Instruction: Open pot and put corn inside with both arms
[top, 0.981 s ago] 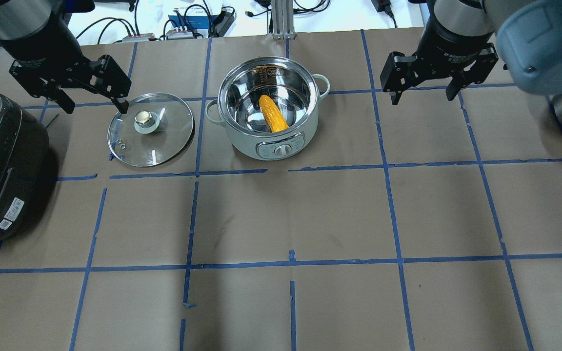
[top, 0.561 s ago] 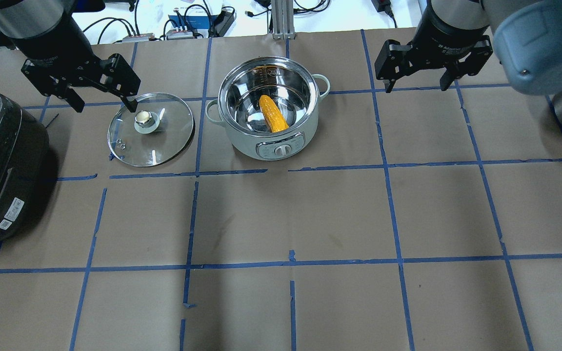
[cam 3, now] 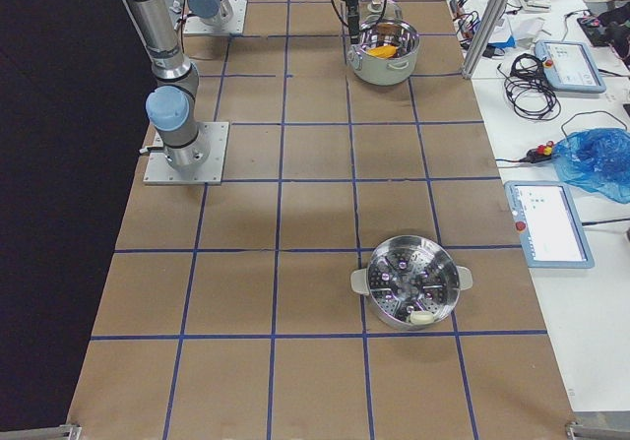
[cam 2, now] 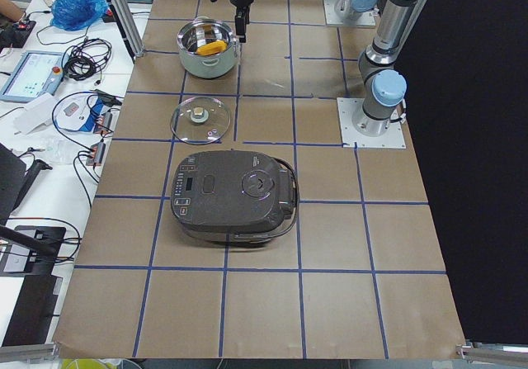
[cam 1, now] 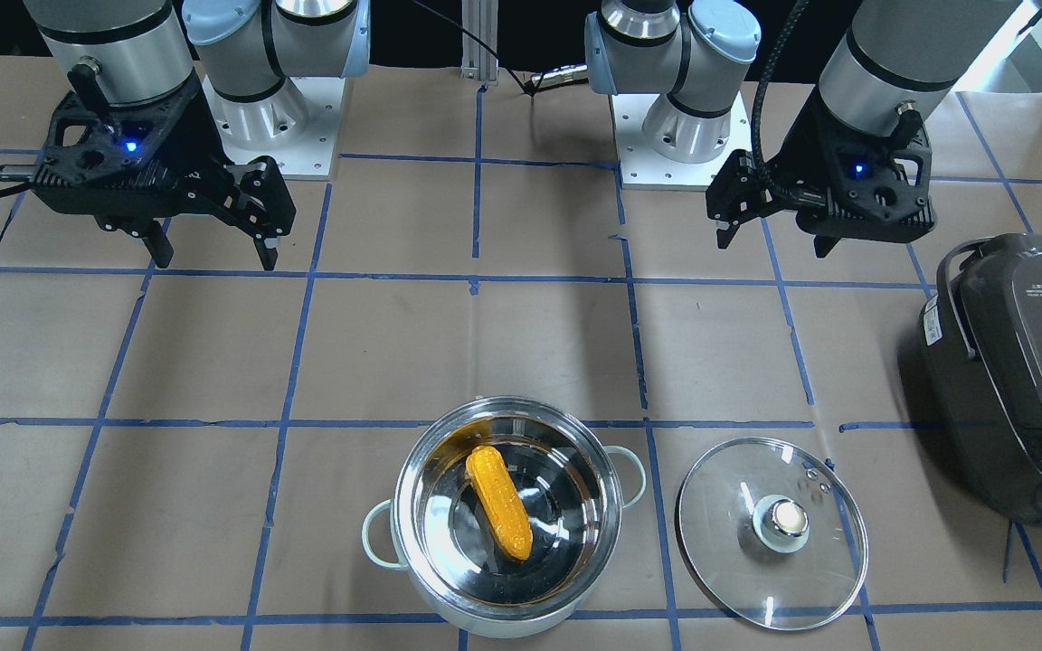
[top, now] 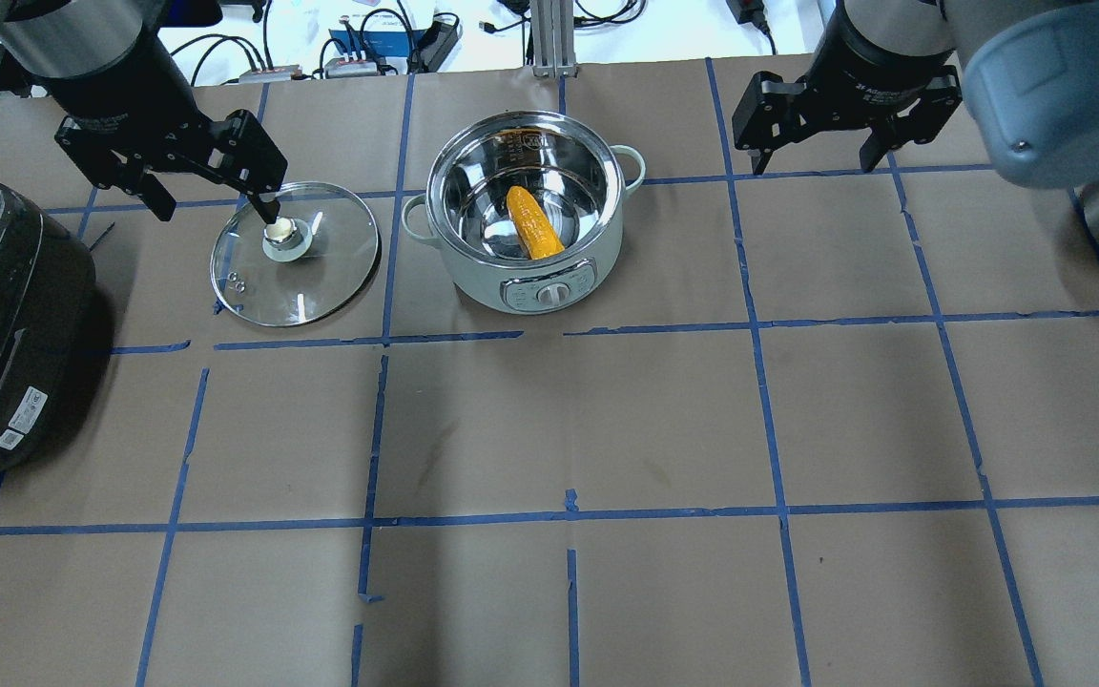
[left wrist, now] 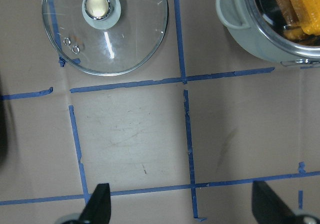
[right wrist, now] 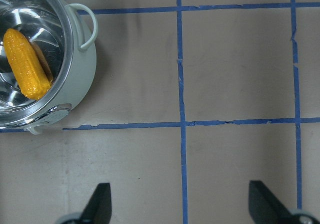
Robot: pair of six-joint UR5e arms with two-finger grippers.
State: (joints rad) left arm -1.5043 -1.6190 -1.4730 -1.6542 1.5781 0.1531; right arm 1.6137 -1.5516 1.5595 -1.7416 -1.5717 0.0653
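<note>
Two wide-open, empty claws, left gripper (top: 216, 198) raised robot-side of lid (top: 325, 277) lying flat beside pot (top: 473, 280), right gripper (top: 812, 164) raised clear on pot's other side, corn (top: 535, 222) lying on pot bottom: looks finished, so pull back high, avoiding lid and pot rim.

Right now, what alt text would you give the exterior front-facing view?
A yellow-orange toy corn cob lies inside the lidless round stainless-steel pot at bottom centre; its clear glass lid lies flat on the table beside it. The black left pincer and right pincer hang open and empty at the top; a dark grey rice cooker sits far right.
</note>
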